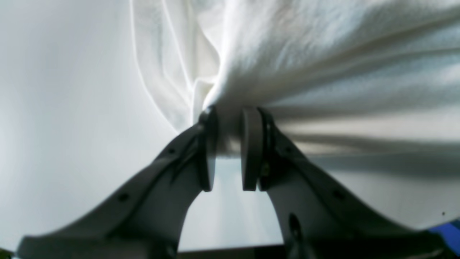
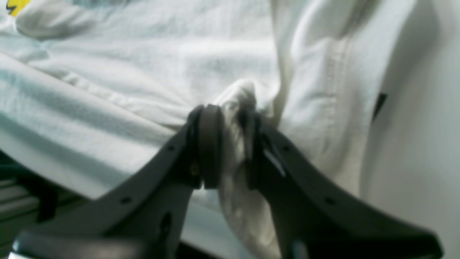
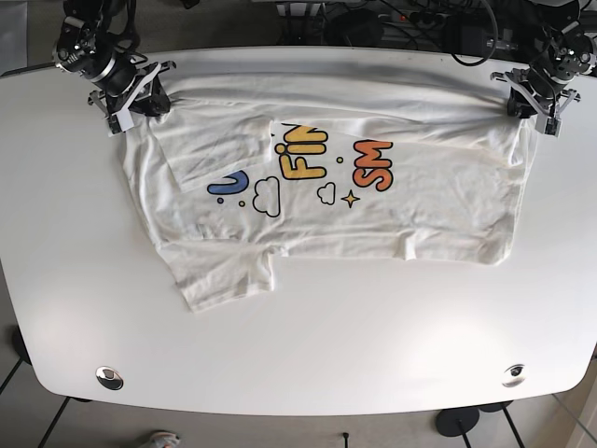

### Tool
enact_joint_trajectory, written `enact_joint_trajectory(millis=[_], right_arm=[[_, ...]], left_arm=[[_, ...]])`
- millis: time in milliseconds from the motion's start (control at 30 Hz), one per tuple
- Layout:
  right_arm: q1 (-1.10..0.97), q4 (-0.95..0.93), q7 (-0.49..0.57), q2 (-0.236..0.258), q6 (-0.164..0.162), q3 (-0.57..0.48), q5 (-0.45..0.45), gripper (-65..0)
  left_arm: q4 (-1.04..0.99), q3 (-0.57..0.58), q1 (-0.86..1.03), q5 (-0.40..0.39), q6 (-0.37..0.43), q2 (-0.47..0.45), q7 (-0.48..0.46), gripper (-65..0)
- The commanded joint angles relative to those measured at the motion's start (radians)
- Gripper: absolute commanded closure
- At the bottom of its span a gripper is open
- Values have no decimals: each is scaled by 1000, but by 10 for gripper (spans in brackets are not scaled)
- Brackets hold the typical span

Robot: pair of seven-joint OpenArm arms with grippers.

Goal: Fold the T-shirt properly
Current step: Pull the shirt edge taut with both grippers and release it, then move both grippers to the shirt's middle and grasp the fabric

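Note:
A white T-shirt (image 3: 373, 224) with a colourful print lies spread across the far half of the white table (image 3: 298, 345), one sleeve pointing toward the near edge. My left gripper (image 3: 522, 107) is at the shirt's far right corner. In the left wrist view the left gripper (image 1: 230, 118) is shut on a bunched edge of the T-shirt (image 1: 323, 54). My right gripper (image 3: 140, 103) is at the far left corner. In the right wrist view the right gripper (image 2: 231, 118) is shut on a wad of the T-shirt (image 2: 143, 72) beside a hemmed edge. The shirt's far edge is pulled taut between the two grippers.
Two round metal fittings (image 3: 109, 377) (image 3: 512, 374) sit near the table's front corners. Cables and equipment (image 3: 373, 23) crowd the space behind the far edge. Bare tabletop lies between the shirt and the near edge.

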Motion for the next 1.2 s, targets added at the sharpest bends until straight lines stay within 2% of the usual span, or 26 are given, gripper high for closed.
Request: enact_joint_trajectory(millis=[33,100,267,333,367,400,433,467,633,667,733,800,833,900,967,1133,1200], right_arm=[[-37,25,-61,14,-17,7,-62,-103],[-52,28,-61,12,-17,8,-62,-103],[-48,35,-61,4,-17,88,-59,-101],[-40,100,-65,3,-17,120,-15,-103],[-40,131,-65,3,-17,122,4,-105],[-40,180,-65,3,-17,123,17,-108],[-37,208,-76,4,-17,123,22,-108],[-32,231,-93,7,-17,123,27,-108],[123,255,-174,3,-17,119,13,-114],[158,236,-174,3,-17,114,-3,-140],[262,174,-174,3,-17,88,-56,-243],[393,76,-173,3,-17,68,-133,-387],[445,21,-171,3,-17,67,-151,-419],[563,-105,-166,7,-17,62,-194,-431],[698,-283,-116,20,-17,62,-248,-438],[882,-670,105,50,-17,60,-382,-431],[885,-710,125,55,-17,60,-383,-430]], left_arm=[[31,-5,50,36,10,-7,47,-101],[55,-5,79,35,10,-4,49,-101],[123,-11,109,19,10,-3,49,-103],[181,-11,106,-53,10,-6,49,-106],[204,-10,106,-77,10,-9,52,-131],[239,-10,105,-100,10,-10,76,-201],[270,-11,99,-111,10,-12,98,-243],[305,-11,86,-113,10,-12,115,-262],[376,-8,-46,-105,10,-9,205,-267],[376,-6,-84,-103,10,-6,224,-267],[374,-2,-165,-102,10,-6,259,-267],[334,24,-240,-85,10,-4,273,-268],[316,46,-271,-59,10,-4,273,-268],[293,86,-319,7,10,-4,273,-268],[276,118,-348,61,10,-3,273,-268],[248,125,-368,65,10,-1,273,-268],[239,124,-372,67,10,-1,273,-268]])
